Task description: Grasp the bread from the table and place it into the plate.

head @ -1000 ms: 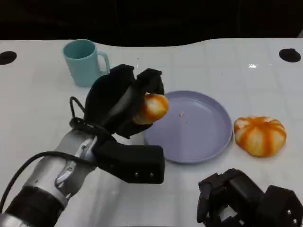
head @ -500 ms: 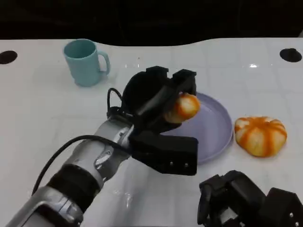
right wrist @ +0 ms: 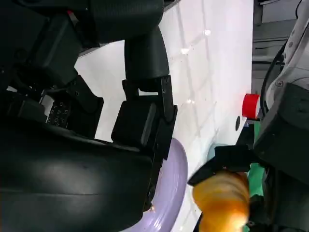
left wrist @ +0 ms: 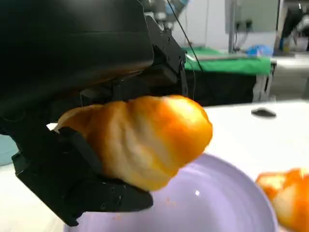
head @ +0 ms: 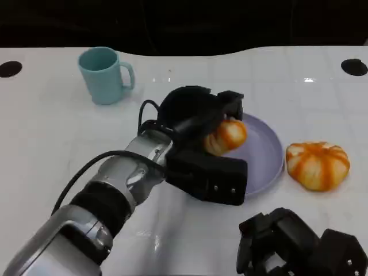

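Left hand (head: 198, 118) clamped on bread (head: 225, 136), held above plate (head: 265, 150) without touching, per left wrist view. Right hand (head: 296, 244) low at table edge; fingers curled, state unclear. Second bread (head: 317, 164) beside plate, head view.

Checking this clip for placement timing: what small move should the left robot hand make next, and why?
Probably lower a little, then release. The left robot hand holds the bread above the purple plate; the left wrist view shows a gap between them.
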### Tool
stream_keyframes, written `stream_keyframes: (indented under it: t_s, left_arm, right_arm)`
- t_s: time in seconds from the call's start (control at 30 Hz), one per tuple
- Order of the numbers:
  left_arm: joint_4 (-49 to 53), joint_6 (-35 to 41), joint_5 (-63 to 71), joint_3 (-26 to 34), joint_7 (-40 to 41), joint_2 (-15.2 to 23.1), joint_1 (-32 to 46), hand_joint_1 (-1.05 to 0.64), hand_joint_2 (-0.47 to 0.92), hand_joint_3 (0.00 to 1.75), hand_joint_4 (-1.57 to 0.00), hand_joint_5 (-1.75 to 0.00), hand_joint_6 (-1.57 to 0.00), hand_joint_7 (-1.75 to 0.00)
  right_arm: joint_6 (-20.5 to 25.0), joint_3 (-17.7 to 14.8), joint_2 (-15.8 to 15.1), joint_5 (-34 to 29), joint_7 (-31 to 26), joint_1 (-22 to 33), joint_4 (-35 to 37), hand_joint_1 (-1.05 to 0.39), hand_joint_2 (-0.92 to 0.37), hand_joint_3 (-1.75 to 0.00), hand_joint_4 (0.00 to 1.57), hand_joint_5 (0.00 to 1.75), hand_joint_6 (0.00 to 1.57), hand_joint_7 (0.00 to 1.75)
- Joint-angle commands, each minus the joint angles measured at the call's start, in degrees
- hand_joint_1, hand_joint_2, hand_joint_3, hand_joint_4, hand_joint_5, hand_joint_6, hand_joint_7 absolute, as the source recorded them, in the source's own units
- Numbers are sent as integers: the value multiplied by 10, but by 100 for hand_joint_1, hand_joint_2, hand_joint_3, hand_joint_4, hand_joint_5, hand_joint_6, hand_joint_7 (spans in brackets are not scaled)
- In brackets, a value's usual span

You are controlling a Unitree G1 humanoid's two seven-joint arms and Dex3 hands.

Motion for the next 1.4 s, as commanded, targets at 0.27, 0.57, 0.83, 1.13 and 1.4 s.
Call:
stream_keyframes:
  t_s: [0.27,0.57,0.83,1.13,1.4]
  left_arm:
    - [-36,48,15,-27,-122,30,-33,-83,92,22,-32,-27,-20,0]
    - [-68,63,7,-23,-176,44,-26,-94,92,25,-24,-19,-12,0]
    - [-103,58,2,-21,-180,56,-3,-95,92,26,-26,-18,-15,-1]
    - [-211,23,-50,25,-179,101,72,-84,92,30,-37,-22,-24,-5]
    - [-272,-34,-86,70,-139,128,124,-63,92,32,-66,-38,-46,-12]
  right_arm:
    - [8,-3,0,5,-2,-1,-2,-105,-12,-136,154,132,157,104]
    - [8,-5,-3,2,-6,2,-9,-105,-10,-140,154,133,157,107]
    - [-1,-9,-9,5,-1,-1,-4,-105,-10,-141,155,133,157,107]
    - [-8,-10,-6,14,1,5,-3,-105,-11,-142,155,133,157,107]
    - [11,-10,-8,15,-2,8,-17,-105,-10,-143,155,135,157,111]
